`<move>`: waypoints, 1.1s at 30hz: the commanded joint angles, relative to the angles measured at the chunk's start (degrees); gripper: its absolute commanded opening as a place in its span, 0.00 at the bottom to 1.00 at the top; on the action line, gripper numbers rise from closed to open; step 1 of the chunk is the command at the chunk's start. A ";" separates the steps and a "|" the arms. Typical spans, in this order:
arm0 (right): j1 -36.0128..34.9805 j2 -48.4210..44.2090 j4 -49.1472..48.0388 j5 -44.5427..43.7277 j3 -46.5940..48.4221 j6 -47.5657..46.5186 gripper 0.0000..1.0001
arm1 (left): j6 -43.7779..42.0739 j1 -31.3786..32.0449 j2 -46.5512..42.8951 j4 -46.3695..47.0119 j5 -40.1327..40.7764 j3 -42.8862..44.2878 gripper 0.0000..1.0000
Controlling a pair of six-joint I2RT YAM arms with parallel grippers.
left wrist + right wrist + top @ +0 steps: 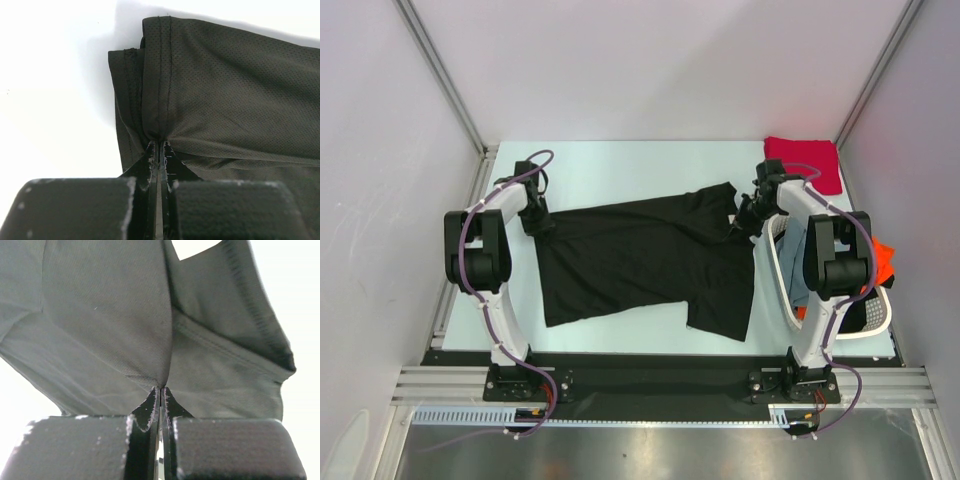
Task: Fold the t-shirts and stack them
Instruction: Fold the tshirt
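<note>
A large black t-shirt (640, 260) lies spread across the middle of the table. My left gripper (542, 222) is shut on its far left corner, and the left wrist view shows the jaws pinching the hemmed black cloth (200, 90). My right gripper (748, 220) is shut on the shirt's far right part; the right wrist view shows bunched black cloth (125, 315) held between the jaws. A folded red t-shirt (804, 160) lies at the far right corner. An orange tee (885, 262) and a grey-blue one (798, 262) sit in the basket.
A white perforated plastic basket (782, 285) stands at the right edge of the table beside my right arm. White walls close in the table on three sides. A black strip runs along the near edge by the arm bases.
</note>
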State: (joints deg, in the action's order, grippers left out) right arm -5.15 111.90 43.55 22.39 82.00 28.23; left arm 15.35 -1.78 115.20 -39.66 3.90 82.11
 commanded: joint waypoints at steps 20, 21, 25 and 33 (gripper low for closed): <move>-2.50 -2.20 4.96 5.91 0.62 0.51 0.00 | -1.91 -1.21 -0.15 0.55 2.08 0.69 0.00; -2.59 -2.21 4.88 5.82 0.36 0.60 0.01 | -1.91 -1.21 -0.24 0.72 2.08 0.43 0.00; -2.59 -0.90 4.18 5.91 0.27 0.51 0.02 | -1.82 -1.12 -0.32 0.90 1.90 0.16 0.00; -2.67 2.62 3.91 7.49 0.79 -0.63 0.10 | -1.56 -1.12 -0.94 0.90 2.25 0.16 0.01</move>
State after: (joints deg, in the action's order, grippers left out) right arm -7.55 112.64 46.83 28.05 81.17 28.58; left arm 15.35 -1.89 115.20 -39.62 3.90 82.11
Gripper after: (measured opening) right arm 0.100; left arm 0.009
